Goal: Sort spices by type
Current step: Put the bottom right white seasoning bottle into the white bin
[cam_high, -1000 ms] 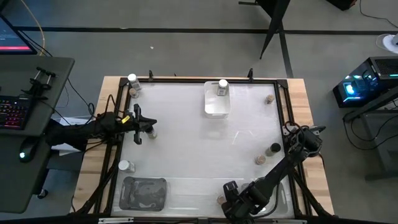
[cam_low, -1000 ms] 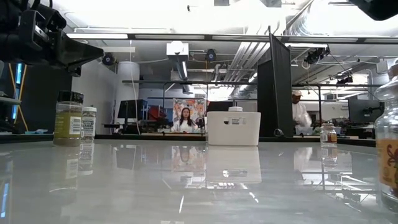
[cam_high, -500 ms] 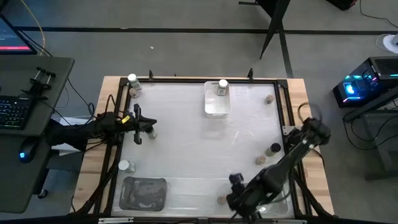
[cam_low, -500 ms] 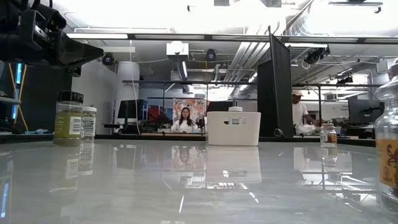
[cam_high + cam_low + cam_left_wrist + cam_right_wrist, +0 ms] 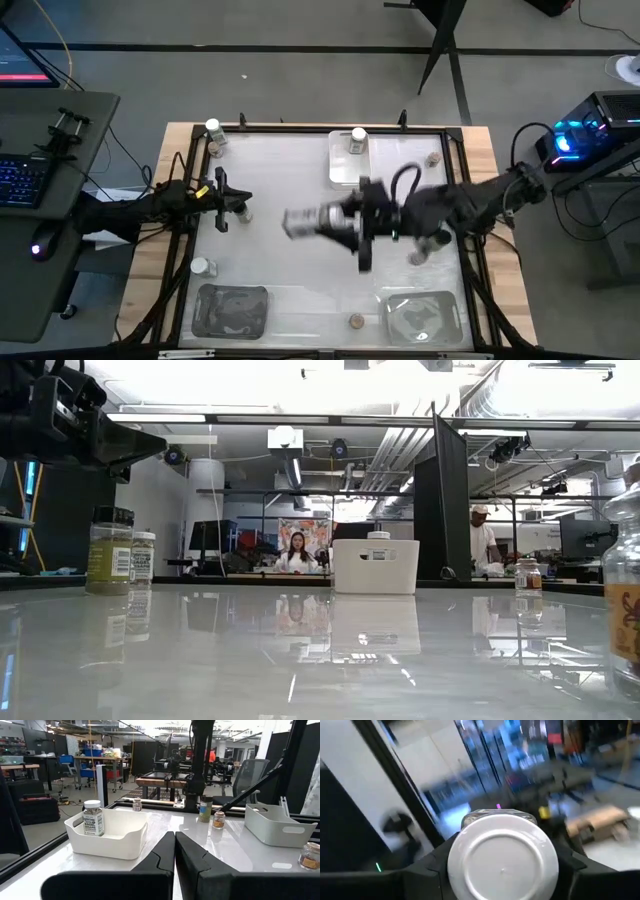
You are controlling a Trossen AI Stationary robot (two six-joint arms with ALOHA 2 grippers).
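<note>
My right gripper reaches level over the middle of the table, shut on a white-topped spice jar that shows blurred in the high view. My left gripper waits shut at the table's left side. Other spice jars stand on their bases around the table: a white-topped one at the far left, one at the left edge, brown-topped ones, and one inside the white tray. My right gripper pinches the jar between its two fingers, one on each side just below the white cap's rim. The cap faces back toward the wrist. The fingers reach level toward the table's left, and the jar is lifted clear of the table.
A dark grey tray lies at the near left and a paler one at the near right. A black frame rims the table. Two more jars stand under the right arm. The low view shows jars at the left and right.
My right gripper has risen from the near edge by the near right tray and swung toward the table's middle and left. It has tipped from pointing down to level. A white-topped jar now shows in its fingers, clear of the table.
</note>
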